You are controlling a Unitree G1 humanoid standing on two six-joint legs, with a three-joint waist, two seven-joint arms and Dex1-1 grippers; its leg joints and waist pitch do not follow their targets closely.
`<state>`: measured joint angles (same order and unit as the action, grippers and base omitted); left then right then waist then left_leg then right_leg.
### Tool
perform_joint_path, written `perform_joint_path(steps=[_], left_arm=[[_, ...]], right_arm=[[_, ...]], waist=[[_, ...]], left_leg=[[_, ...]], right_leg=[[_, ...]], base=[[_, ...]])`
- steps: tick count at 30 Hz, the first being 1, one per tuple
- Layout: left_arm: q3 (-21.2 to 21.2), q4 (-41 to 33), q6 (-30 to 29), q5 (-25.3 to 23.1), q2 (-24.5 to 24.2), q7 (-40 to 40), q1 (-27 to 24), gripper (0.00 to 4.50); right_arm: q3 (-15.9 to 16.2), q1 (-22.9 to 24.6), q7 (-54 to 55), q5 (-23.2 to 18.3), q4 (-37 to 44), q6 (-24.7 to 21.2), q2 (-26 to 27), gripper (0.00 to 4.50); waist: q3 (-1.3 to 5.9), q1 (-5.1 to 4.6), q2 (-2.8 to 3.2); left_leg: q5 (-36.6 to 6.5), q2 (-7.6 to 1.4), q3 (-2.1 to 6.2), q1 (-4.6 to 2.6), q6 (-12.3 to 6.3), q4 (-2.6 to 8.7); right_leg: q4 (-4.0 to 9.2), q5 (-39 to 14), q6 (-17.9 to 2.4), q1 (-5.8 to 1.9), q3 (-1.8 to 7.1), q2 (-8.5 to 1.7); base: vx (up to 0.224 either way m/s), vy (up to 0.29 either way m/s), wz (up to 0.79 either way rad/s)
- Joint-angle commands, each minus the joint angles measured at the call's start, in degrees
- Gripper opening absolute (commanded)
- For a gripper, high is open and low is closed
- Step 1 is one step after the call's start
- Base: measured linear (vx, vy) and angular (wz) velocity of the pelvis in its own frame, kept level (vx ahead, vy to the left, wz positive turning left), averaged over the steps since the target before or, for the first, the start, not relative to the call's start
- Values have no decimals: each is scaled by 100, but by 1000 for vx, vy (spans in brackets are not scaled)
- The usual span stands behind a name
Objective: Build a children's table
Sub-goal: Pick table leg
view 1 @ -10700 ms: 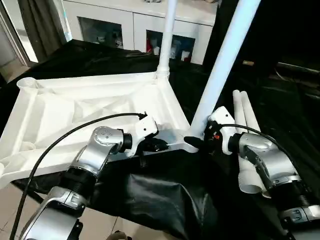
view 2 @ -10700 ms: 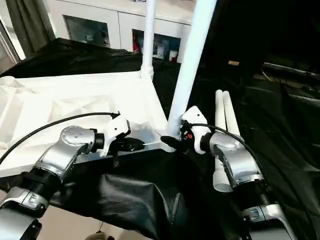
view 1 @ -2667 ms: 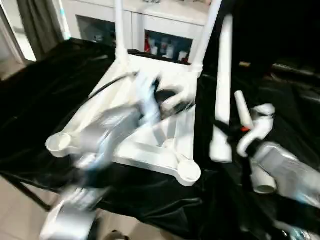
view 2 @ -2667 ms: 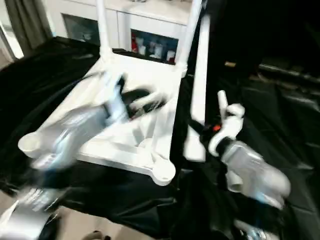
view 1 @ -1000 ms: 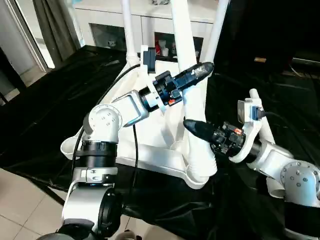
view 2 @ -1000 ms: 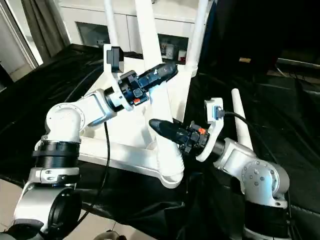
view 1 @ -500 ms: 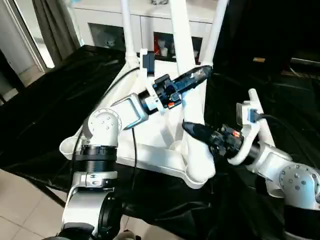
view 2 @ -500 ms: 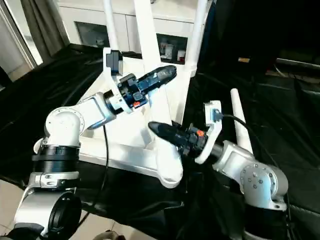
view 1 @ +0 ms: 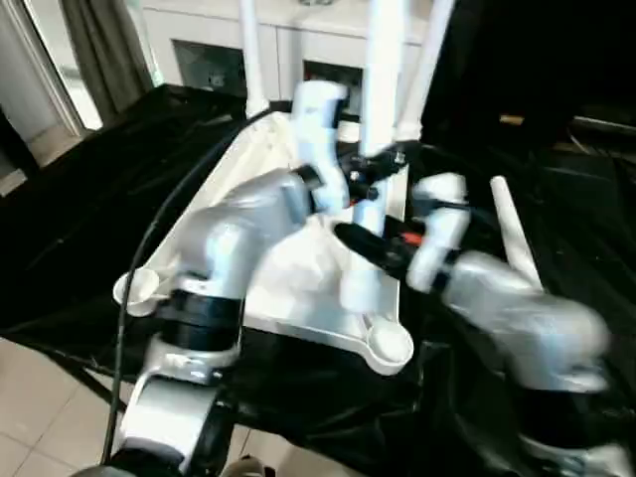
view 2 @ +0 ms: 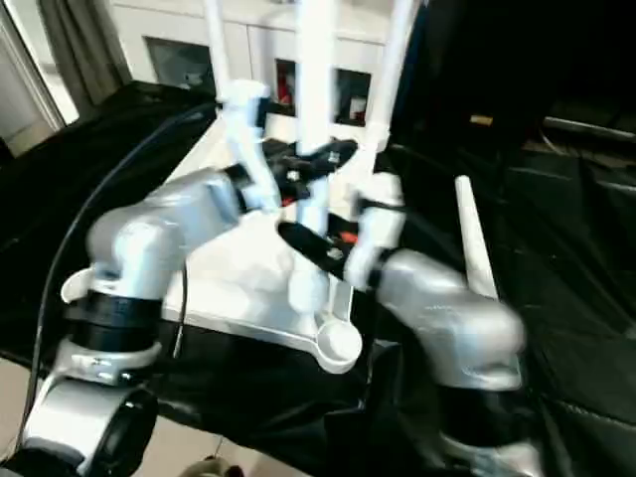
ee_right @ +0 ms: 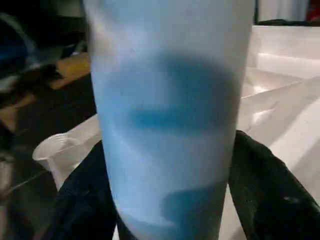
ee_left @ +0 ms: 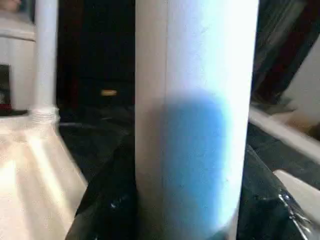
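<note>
Step advice: keep the third leg (view 1: 370, 199) upright and centred over the empty near-corner socket (view 1: 389, 342), then press straight down.
Table top (view 1: 288, 268): white, upside down at frame centre on the black-draped desk (view 1: 89, 229).
Legs: two fitted at upper centre; one spare (view 1: 512, 234) at right.
Left tool (view 1: 383, 169): clamped on the third leg.
Right tool (view 1: 363, 243): straddles that leg lower down; grip uncertain.

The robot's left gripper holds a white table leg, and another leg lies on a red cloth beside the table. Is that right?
Not quite. The cloth is black, not red. The left eye view shows the spare leg lying on it beside the table top. The left gripper does hold a white leg.
</note>
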<state>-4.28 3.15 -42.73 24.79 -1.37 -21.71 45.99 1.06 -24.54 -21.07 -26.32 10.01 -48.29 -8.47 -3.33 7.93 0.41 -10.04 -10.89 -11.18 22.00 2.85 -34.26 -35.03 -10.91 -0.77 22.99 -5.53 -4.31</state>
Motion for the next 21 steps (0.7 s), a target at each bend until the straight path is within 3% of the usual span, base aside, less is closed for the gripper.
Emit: perform_joint_path(steps=[1, 8, 10, 11, 14, 17, 18, 19, 21], left_arm=[[-120, -178, 105, -244, -72, 120, 157, 181], [-107, -96, 319, -566, -79, 470, 216, 181], [-83, -93, 351, -613, -95, 521, 233, 181], [-75, -92, 358, -625, -102, 533, 240, 181], [6, -113, 430, -683, -129, 633, 228, 181], [38, -136, 461, -672, -152, 635, 211, 181], [42, -170, 620, -646, -227, 477, 183, 216], [105, -178, 631, -476, -213, 300, 168, 237], [403, -279, 296, 161, -173, -78, 122, 251]], right_arm=[[-77, -52, 354, 212, -94, 55, 21, 296], [-81, -38, 600, 335, 4, 8, 57, 250], [-79, -31, 608, 355, 10, 8, 50, 226], [-76, -28, 599, 354, 11, 8, 36, 219], [-24, -62, 485, 335, -19, 55, -27, 201], [10, -97, 387, 295, -40, 97, -71, 196], [-28, -150, 238, 173, -67, 106, -87, 193], [-48, -171, 169, 121, -76, 118, -95, 192], [-77, -212, -146, -59, -87, 158, -186, 191]], waist=[[435, -32, -100], [441, -37, -104], [437, -44, -162], [438, -35, -156], [439, -44, -213], [437, -55, -218], [434, -66, -278], [435, -59, -255], [428, -72, -269]], left_leg=[[-419, -235, 135, -95, 79, 365], [-440, -226, 131, -89, 52, 352], [-439, -226, 122, -86, 28, 352], [-433, -225, 124, -83, 32, 351], [-374, -237, 124, -90, 26, 351], [-362, -248, 130, -104, 61, 355], [-376, -246, 119, -102, 53, 355], [-416, -243, 127, -96, 70, 359], [-430, -234, 117, -98, 95, 344]], right_leg=[[399, -920, -523, -318, 360, -444], [381, -774, -543, -328, 360, -438], [394, -855, -514, -327, 361, -437], [385, -888, -502, -330, 362, -443], [369, -844, -486, -320, 361, -440], [347, -659, -535, -311, 362, -435], [354, -656, -534, -314, 363, -432], [348, -706, -546, -327, 365, -450], [331, -623, -643, -337, 361, -454]], base=[[0, 0, 0], [0, 0, 0], [0, 0, 0], [0, 0, 0], [0, 0, 0], [0, 0, 0], [0, 0, 0], [0, 0, 0], [0, 0, 0]])
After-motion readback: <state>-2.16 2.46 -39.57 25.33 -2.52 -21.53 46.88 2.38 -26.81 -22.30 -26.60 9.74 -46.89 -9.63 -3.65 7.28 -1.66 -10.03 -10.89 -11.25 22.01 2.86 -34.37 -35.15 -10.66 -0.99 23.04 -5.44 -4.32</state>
